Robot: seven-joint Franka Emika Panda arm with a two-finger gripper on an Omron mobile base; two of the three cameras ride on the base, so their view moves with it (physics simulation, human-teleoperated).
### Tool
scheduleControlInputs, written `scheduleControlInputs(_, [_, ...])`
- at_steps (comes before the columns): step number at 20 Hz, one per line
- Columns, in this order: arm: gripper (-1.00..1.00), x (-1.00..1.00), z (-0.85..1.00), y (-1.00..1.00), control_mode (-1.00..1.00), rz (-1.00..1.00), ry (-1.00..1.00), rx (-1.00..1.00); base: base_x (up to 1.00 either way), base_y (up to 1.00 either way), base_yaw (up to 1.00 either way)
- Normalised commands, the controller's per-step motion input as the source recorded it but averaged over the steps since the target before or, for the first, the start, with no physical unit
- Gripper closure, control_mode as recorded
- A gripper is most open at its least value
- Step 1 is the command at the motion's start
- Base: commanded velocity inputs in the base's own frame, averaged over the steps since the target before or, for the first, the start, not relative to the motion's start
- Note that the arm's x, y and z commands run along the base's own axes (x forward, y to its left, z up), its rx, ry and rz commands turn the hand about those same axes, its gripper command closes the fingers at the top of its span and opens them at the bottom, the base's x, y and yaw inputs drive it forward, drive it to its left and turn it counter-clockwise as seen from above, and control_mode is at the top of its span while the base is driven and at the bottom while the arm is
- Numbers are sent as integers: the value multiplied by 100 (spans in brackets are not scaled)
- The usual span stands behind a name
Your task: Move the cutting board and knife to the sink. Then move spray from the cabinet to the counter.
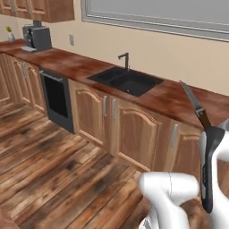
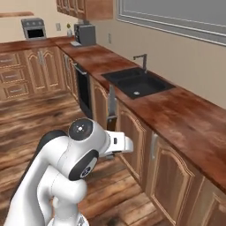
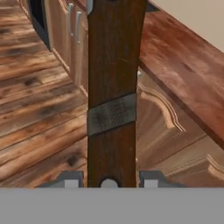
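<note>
My claw (image 3: 109,177) pinches the knife (image 1: 196,105) by its brown handle, blade raised above the counter (image 1: 172,96), right of the black sink (image 1: 126,80).

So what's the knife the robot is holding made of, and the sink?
The knife looks like a grey metal blade on a dark brown wooden handle: the hand view shows grain and a dull metal band. The sink is matte black, maybe stone composite or coated metal; its look leaves that open.
</note>
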Motion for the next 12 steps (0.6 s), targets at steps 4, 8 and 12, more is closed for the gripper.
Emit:
scheduleControlInputs(4, [100, 0, 0, 0, 100, 0, 0, 0, 100, 0, 15])
scheduleControlInputs(8, [100, 0, 0, 0, 100, 0, 0, 0, 100, 0, 5])
scheduleControlInputs(12, [100, 0, 0, 0, 100, 0, 0, 0, 100, 0, 0])
